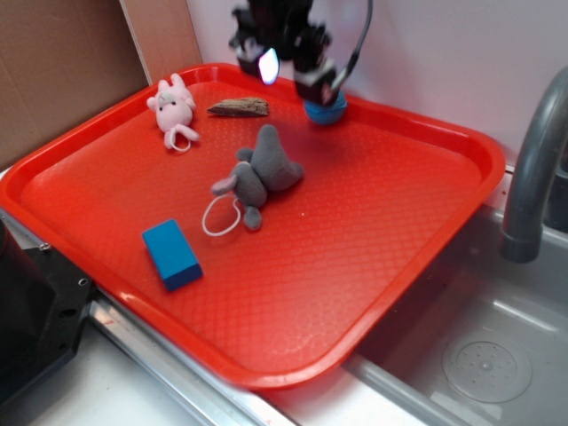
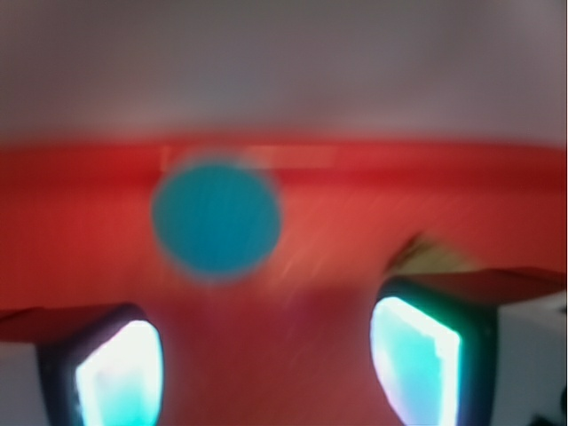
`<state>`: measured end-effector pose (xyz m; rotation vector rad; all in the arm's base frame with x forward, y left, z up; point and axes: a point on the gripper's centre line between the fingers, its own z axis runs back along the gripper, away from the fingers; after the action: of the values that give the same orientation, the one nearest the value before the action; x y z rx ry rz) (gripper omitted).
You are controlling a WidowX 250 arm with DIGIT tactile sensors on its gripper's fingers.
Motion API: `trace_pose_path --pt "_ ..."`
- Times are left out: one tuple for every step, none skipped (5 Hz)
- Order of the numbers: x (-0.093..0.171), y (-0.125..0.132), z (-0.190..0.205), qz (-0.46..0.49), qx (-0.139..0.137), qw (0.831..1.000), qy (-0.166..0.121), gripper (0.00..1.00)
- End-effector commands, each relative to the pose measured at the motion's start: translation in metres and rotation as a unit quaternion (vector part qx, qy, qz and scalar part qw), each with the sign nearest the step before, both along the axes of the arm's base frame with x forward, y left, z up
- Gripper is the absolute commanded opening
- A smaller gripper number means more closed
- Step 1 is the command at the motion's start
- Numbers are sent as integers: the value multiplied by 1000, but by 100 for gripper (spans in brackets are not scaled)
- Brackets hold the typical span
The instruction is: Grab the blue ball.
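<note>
The blue ball [image 1: 326, 110] sits on the red tray [image 1: 382, 266] near its far rim, partly covered by my gripper [image 1: 293, 73], which hovers just above and in front of it. In the blurred wrist view the blue ball [image 2: 216, 219] lies ahead of my gripper [image 2: 266, 368], left of centre and beyond the fingertips. The two glowing pads [image 2: 415, 359] stand wide apart with only bare tray between them, so the gripper is open.
On the tray lie a pink plush [image 1: 173, 108], a brown wood piece [image 1: 240, 107], a grey plush elephant [image 1: 263, 172] with a white loop, and a blue rectangular block [image 1: 172, 255]. A grey faucet [image 1: 535, 169] and a sink basin [image 1: 479, 355] are at the right.
</note>
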<state>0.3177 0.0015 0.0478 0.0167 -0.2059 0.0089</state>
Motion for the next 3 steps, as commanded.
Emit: trace_pose_path --pt "26 -3 -5 -4 24 1000 -17 100" --pt "37 -2 -5 1 29 1000 -11 100" --pt "47 -4 -10 4 38 999 -3 100"
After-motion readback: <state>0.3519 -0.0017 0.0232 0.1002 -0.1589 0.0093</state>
